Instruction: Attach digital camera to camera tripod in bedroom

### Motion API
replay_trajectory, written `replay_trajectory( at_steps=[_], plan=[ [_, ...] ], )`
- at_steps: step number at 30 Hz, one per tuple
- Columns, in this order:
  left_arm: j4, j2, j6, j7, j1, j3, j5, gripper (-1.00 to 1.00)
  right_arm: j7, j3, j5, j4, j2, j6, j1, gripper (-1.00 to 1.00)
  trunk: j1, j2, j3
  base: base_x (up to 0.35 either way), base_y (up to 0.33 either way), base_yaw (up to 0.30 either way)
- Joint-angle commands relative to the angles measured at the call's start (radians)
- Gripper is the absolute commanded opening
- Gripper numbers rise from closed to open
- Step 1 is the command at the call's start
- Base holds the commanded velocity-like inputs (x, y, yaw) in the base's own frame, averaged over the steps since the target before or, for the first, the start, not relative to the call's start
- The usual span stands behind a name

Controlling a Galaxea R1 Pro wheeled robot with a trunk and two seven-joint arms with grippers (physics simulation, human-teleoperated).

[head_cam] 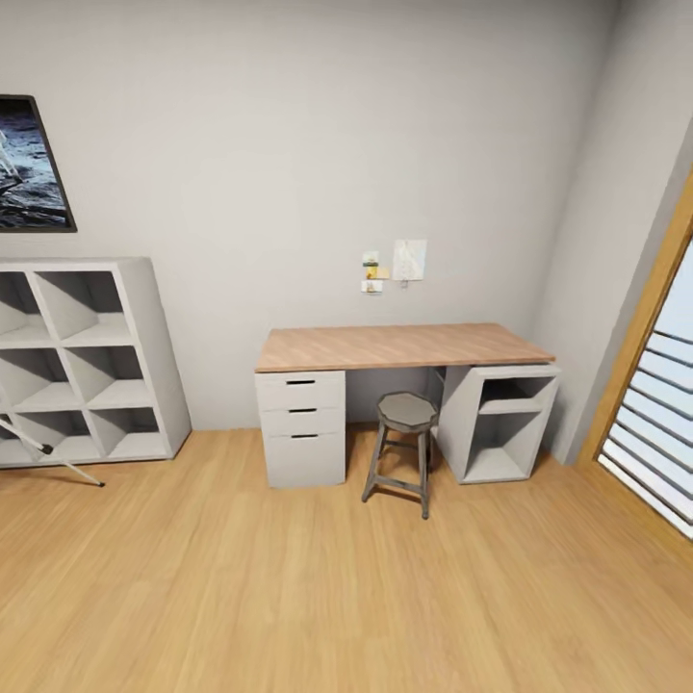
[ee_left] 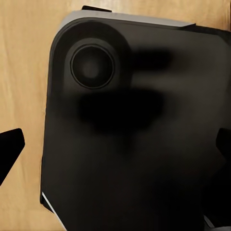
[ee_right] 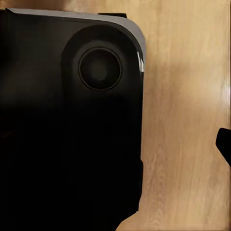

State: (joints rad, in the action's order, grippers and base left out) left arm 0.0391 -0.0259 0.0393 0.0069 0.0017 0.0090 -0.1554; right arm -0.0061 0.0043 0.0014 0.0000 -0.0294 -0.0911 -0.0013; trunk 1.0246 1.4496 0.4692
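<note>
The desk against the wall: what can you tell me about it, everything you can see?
The desk has a light wood-look top, bare, resting on two pale grey units. The one on the picture's left holds three shut drawers with dark slot handles; the other is an open cubby with one shelf, nothing visible in it. It stands on the plank floor, backed against the grey wall below small pinned notes. A round metal stool stands in front of the knee gap.

We see our left claw [ee_left: 115, 144] with dark fingertips [ee_left: 10, 144] spread wide over our black base; right claw's one fingertip [ee_right: 224, 143] shows, stance unclear
</note>
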Motion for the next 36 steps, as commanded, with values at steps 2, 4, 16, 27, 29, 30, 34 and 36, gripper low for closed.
replay_trajectory(
  at_steps=[2, 4, 16, 27, 29, 30, 34, 36],
  plan=[
    [0.001, 0.000, 0.002, 0.001, 0.000, 0.000, -0.007, 1.00, -0.001, 0.000, 0.000, 0.000, 0.000, -0.002, 0.000, 1.00, 0.000, 0.000, 0.001, 0.211, -0.220, 0.000],
    [0.001, 0.000, 0.002, 0.001, 0.000, 0.000, -0.007, 1.00, -0.001, -0.001, 0.000, 0.000, 0.001, -0.001, 0.000, 1.00, 0.000, 0.000, 0.001, 0.198, -0.227, 0.000],
    [0.001, 0.000, 0.002, 0.001, 0.001, 0.001, -0.007, 1.00, -0.002, -0.007, -0.002, 0.000, -0.003, -0.002, 0.000, 1.00, 0.000, 0.000, 0.001, 0.072, -0.107, 0.000],
    [0.001, -0.001, 0.002, 0.001, 0.001, 0.002, -0.007, 1.00, -0.002, -0.004, -0.002, 0.000, -0.002, -0.003, 0.000, 1.00, 0.000, 0.000, 0.001, -0.025, -0.045, 0.000],
    [0.001, -0.001, 0.002, 0.001, 0.000, 0.002, -0.007, 1.00, -0.002, -0.004, -0.002, 0.000, -0.002, -0.003, 0.000, 1.00, 0.000, 0.000, 0.001, -0.116, -0.185, 0.000],
    [0.001, -0.002, 0.002, 0.001, 0.000, 0.002, -0.007, 1.00, -0.002, -0.003, -0.002, 0.000, -0.002, -0.003, 0.000, 1.00, 0.000, 0.000, 0.001, -0.129, -0.207, 0.000],
    [0.001, -0.002, 0.002, 0.001, 0.000, 0.002, -0.007, 1.00, -0.001, -0.002, -0.001, 0.000, -0.001, -0.002, 0.000, 1.00, 0.000, 0.000, 0.001, -0.136, -0.221, 0.000],
    [0.001, -0.001, 0.002, 0.001, 0.000, 0.002, -0.007, 1.00, 0.000, 0.001, -0.001, 0.000, 0.002, -0.001, 0.000, 1.00, 0.000, 0.000, 0.001, -0.057, -0.122, 0.000]
  ],
)
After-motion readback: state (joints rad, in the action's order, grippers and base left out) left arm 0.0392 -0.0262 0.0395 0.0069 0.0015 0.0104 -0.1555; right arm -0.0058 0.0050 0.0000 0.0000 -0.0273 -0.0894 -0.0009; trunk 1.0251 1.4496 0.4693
